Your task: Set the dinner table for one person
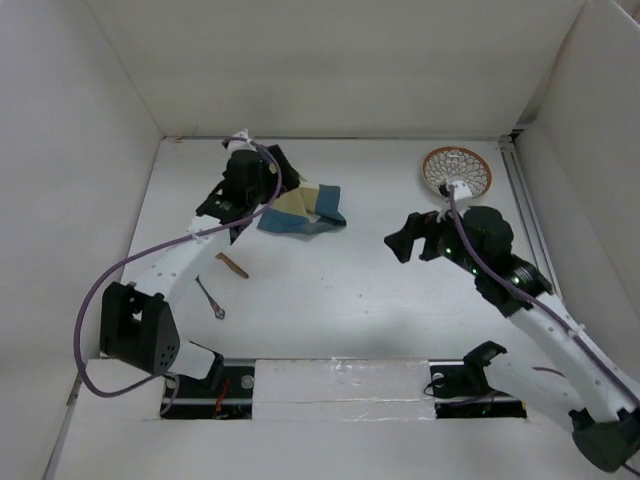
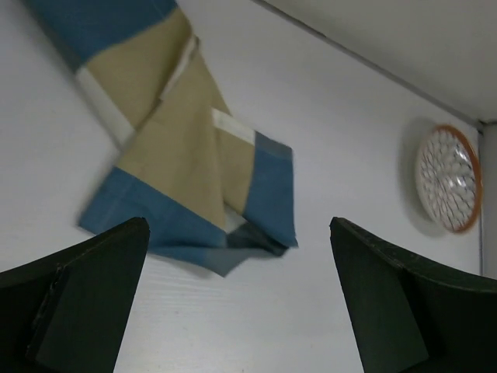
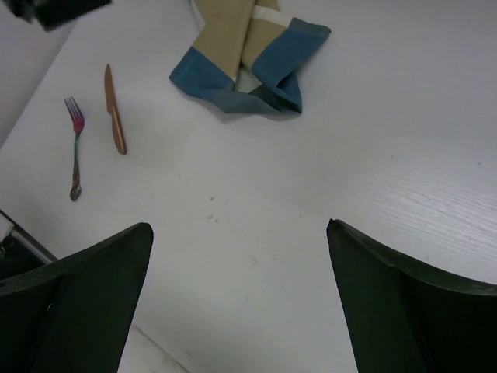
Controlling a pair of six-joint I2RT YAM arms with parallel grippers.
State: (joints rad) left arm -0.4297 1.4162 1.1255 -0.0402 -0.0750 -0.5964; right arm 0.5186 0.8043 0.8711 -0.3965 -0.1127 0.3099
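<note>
Dinner table: white tabletop filling the floor of a white-walled enclosure, with both arm bases at its near edge. Carried on it: a crumpled blue-and-beige placemat near the far edge, left of centre; a patterned, orange-rimmed plate in the far right corner; a brown knife and a fork side by side but apart, towards the left edge. Left gripper above the placemat's left end, jaws wide, gripping nothing; right gripper near the plate, jaws wide and empty, well apart from the placemat.
</note>
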